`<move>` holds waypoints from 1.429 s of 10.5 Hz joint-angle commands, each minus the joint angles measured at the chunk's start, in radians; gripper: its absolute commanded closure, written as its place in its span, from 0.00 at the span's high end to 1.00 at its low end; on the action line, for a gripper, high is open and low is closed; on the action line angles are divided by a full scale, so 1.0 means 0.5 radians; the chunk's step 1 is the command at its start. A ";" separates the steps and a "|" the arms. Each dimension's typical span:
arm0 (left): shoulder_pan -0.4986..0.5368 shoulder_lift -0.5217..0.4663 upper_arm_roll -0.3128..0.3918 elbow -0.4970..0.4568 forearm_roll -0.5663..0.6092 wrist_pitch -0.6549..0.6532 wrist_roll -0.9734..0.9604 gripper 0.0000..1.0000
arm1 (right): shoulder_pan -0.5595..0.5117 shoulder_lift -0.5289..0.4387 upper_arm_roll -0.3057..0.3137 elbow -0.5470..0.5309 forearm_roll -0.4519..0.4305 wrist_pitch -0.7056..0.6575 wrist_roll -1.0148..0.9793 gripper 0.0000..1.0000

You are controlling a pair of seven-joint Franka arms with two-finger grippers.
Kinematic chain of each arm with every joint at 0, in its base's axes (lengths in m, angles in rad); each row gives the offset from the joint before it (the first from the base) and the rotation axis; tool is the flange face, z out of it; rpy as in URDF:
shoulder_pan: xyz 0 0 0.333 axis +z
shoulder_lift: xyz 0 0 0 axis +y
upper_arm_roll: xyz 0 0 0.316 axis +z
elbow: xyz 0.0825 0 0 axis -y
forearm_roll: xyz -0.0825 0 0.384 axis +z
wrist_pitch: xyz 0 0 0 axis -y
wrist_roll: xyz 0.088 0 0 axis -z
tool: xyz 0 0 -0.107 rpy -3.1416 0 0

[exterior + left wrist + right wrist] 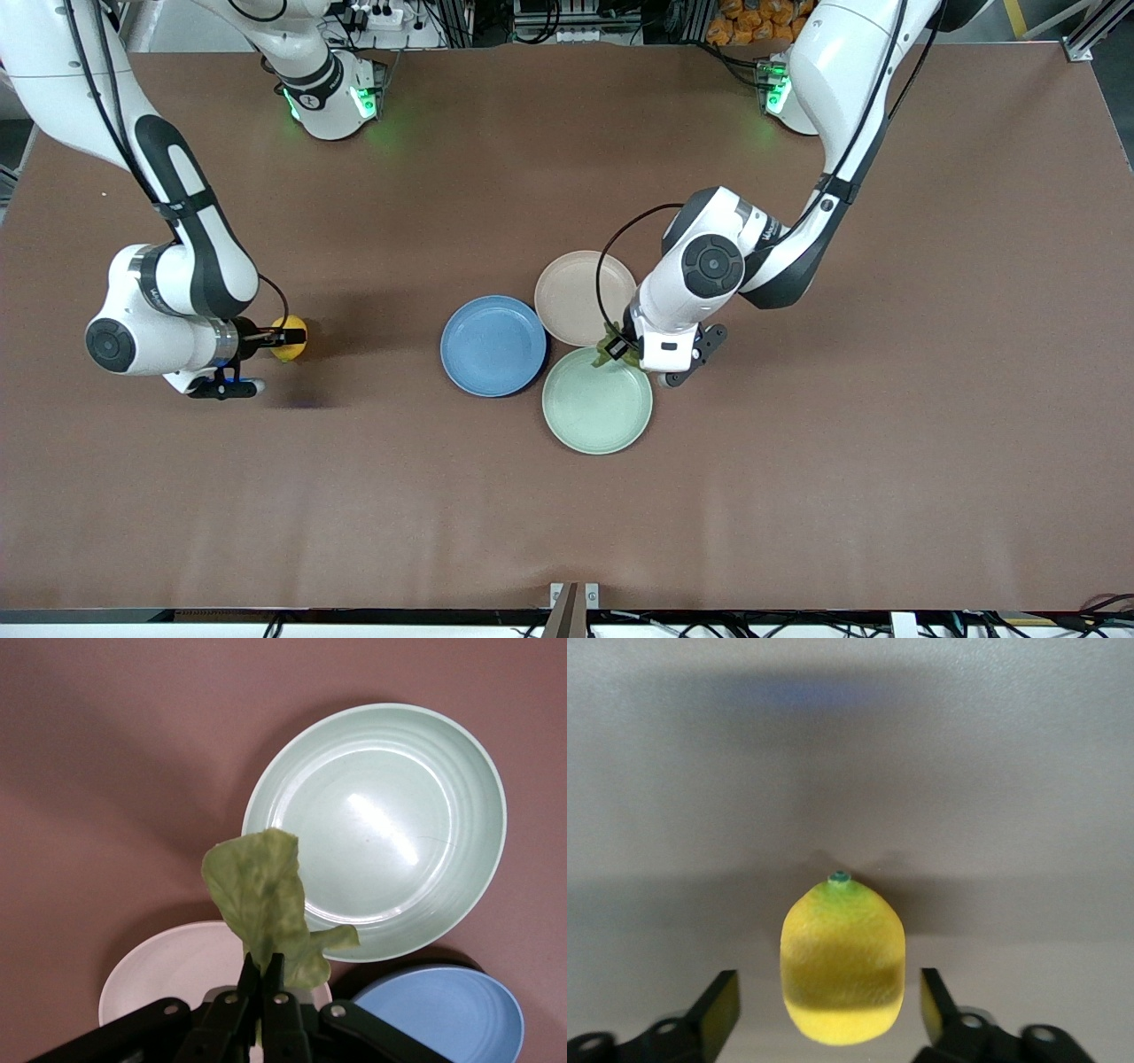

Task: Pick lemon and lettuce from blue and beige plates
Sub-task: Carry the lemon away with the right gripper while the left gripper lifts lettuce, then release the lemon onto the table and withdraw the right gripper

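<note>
Green plate sits nearest the front camera, empty. Blue plate is just beside it toward the right arm's end, beige plate farther from the camera; all three nearly touch and all look bare.

Left tool hangs over the gap between the beige and green plates, fingers pinched closed on the lettuce. The left wrist view shows the grip at the leaf's stem end, blade sticking out over the green plate's rim. My read: very light, floppy and thin, so it won't carry its own shape. Stem end is the right hold since it's the thickest, stiffest bit; a pinch mid-blade would likely tear or slide out. Squeeze force barely matters, but fast swings could flap it loose.

Right tool is low over the desk, well apart from the plates at the right arm's end. Fingers are spread, one on each side of the lemon, with visible gaps both sides, so not gripping. Lemon appears to rest on the desk, stem nub pointing away from the wrist. My read: firm, moderately heavy for its size, waxy curved skin, could squirt out if pinched near a tapered end. Best hold is across the widest middle, which is where the fingers line up now.
</note>
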 commanded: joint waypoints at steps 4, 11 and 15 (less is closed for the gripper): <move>0.149 -0.030 -0.003 -0.003 0.318 -0.063 0.089 0.00 | 0.011 -0.193 -0.068 0.357 0.028 -0.522 -0.034 1.00; 0.495 -0.014 0.000 -0.055 0.416 -0.229 0.783 0.00 | 0.133 -0.644 -0.161 0.877 -0.116 -1.085 0.043 1.00; 0.532 0.044 0.000 -0.110 0.503 -0.256 0.774 0.00 | 0.280 -0.699 -0.167 1.032 -0.126 -1.262 0.169 1.00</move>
